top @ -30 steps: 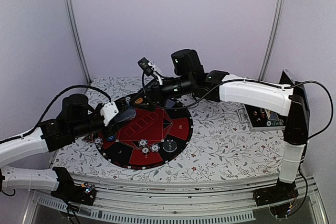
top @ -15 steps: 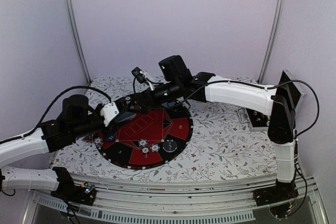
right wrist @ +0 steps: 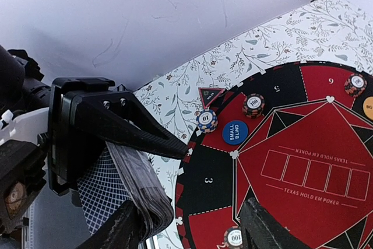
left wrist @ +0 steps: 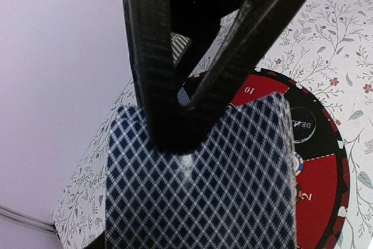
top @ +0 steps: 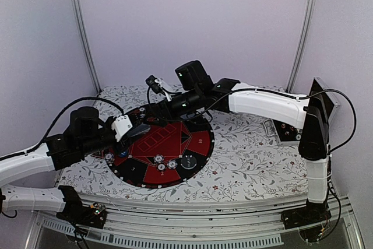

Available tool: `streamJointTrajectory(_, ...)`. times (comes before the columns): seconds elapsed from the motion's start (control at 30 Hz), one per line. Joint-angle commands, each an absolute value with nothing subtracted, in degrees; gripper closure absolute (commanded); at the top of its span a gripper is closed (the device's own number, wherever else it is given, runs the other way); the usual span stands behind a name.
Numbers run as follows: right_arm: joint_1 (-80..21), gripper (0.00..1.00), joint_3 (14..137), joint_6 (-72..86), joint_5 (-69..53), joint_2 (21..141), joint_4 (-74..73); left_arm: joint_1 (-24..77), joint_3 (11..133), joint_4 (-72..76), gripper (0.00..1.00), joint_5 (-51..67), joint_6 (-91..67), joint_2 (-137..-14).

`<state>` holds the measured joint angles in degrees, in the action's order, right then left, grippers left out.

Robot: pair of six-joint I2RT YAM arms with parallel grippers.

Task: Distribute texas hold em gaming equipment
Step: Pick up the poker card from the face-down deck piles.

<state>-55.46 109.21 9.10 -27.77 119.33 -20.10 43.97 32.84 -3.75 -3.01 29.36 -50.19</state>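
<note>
My left gripper (top: 137,129) is shut on a thick deck of playing cards (left wrist: 198,190) with blue diamond backs, held over the left edge of the round mat (top: 195,141). One carbon finger (left wrist: 169,86) lies on the deck's top; the other is hidden beneath it. In the right wrist view the deck (right wrist: 131,185) fans out at the left. My right gripper (right wrist: 192,228) stands open right beside it, and its left finger (right wrist: 125,228) is against the deck's end. Poker chips lie on the mat: a blue-orange one (right wrist: 206,120), a black-orange stack (right wrist: 253,105) and a blue small-blind button (right wrist: 235,132).
More chips (top: 158,159) and a dealer button (top: 189,160) sit on the mat's near side. A dark box (top: 288,132) lies at the table's right edge under the right arm. A floral cloth (top: 250,161) covers the table, and white walls enclose it.
The right arm has swung left, bringing its gripper up to the deck, and its jaws have narrowed. The left arm and its deck have stayed put.
</note>
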Motion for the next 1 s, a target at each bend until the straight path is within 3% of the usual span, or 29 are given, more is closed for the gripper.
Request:
streamJointTrajectory(0.0,-54.67,0.41,110.32,7.92,-24.40,116.96,-23.69,44.22,32.78,-0.79,0.53,-2.70,29.63,-49.04)
streamJointTrajectory(0.07,-54.65,0.41,110.58,7.68,-24.31,116.81,-24.15,44.29,32.78,-0.79,0.53,-2.65,29.62,-49.04)
streamJointTrajectory(0.33,-56.00,0.15,116.60,7.45,-33.69,122.40,-23.29,44.28,32.87,-0.79,0.52,-2.45,29.65,-49.64)
streamJointTrajectory(0.67,-55.96,0.09,117.87,7.07,-26.97,124.54,-26.05,44.30,31.96,0.85,0.50,-2.72,29.71,-48.12)
streamJointTrajectory(0.97,-54.31,0.12,114.88,6.87,-22.64,121.01,-27.25,44.29,31.92,0.92,0.50,-2.89,29.79,-47.90)
